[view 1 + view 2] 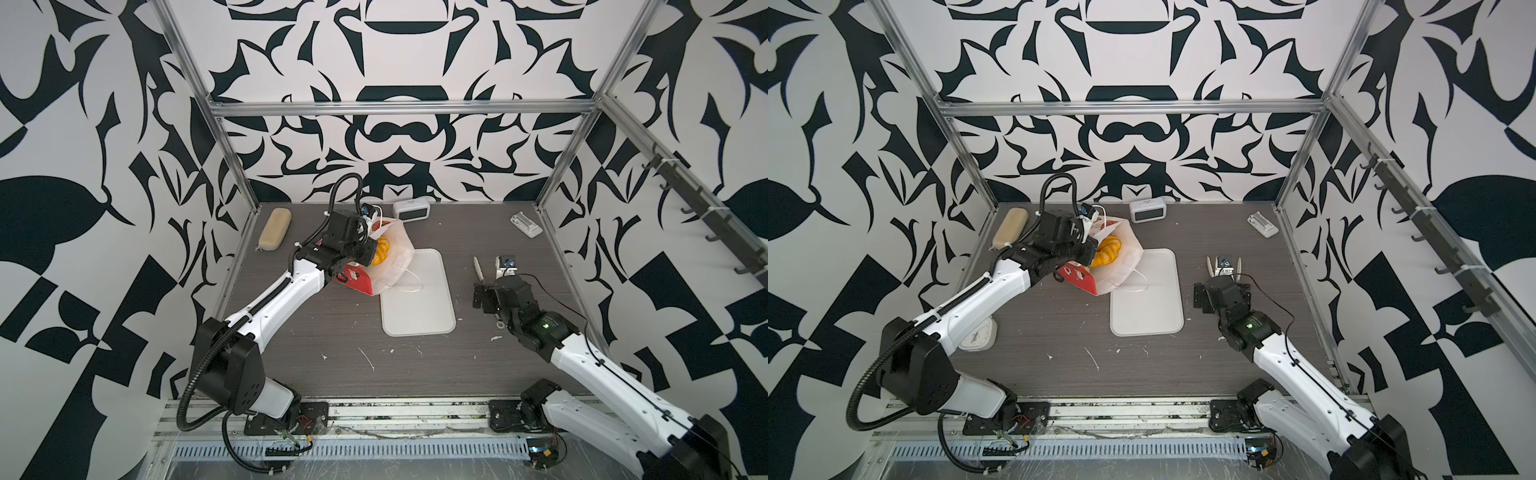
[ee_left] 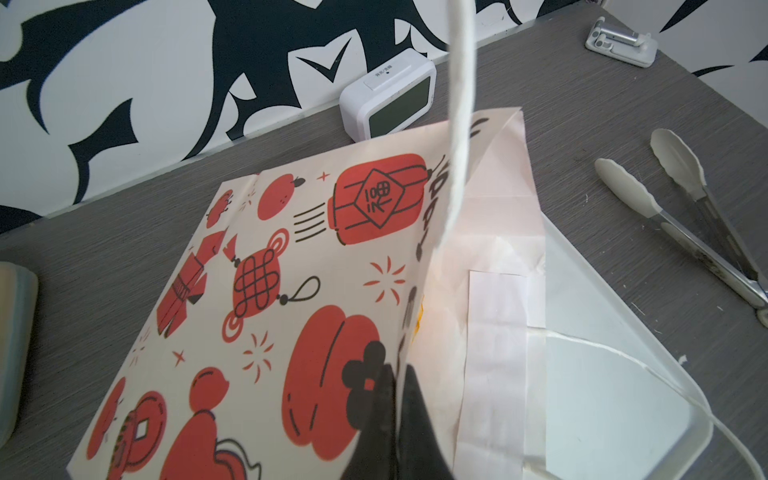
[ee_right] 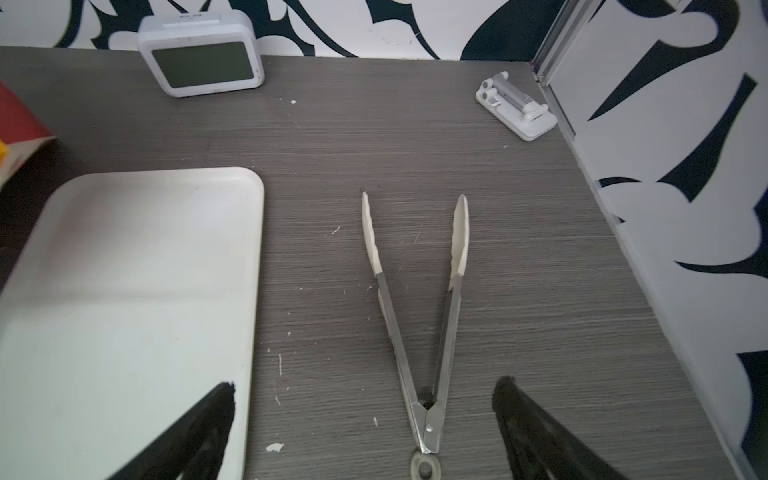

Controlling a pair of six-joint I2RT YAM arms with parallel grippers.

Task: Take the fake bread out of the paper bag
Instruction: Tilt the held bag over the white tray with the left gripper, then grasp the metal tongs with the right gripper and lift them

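Note:
The paper bag (image 1: 397, 243) (image 1: 1131, 249) leans over at the back left, its white-lined mouth facing the tray. In the left wrist view its printed red and white side (image 2: 291, 249) fills the frame, and a white cord handle (image 2: 461, 124) arcs up past the camera. My left gripper (image 2: 395, 374) is shut on the bag's rim, one finger on each side of the paper. One golden-orange piece of fake bread (image 1: 381, 251) (image 1: 1106, 251) shows inside the mouth; any others are hidden. My right gripper (image 3: 365, 384) is open, well above the hinge end of metal tongs (image 3: 415, 311), touching nothing.
A flat white tray (image 1: 415, 316) (image 1: 1146, 316) (image 3: 124, 270) lies mid-table with the bag's lower cord handle draped on it. A white digital clock (image 1: 411, 211) and a white folding stand (image 1: 525, 224) sit at the back. A beige oblong case (image 1: 274, 235) lies far left. A small white timer (image 1: 978, 334) shows under the left arm.

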